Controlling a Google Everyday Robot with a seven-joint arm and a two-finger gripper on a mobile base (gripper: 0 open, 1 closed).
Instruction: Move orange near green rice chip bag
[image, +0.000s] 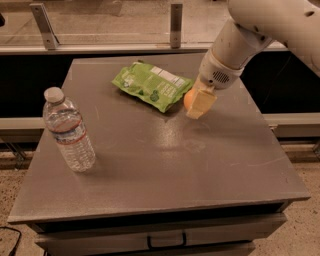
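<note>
As I watched the feed, the end effector (195, 105) hung low over the far half of the desk (165, 170), closed on the orange (188, 98). That orange was just beside the green rice chip bag (150, 86); whether they touched, I could not tell. A clear water bottle (68, 131) stood upright, well apart, on the view's left.

The gripper (196, 104) (beside the green bag (150, 85)) hides most of the orange (188, 98).
</note>
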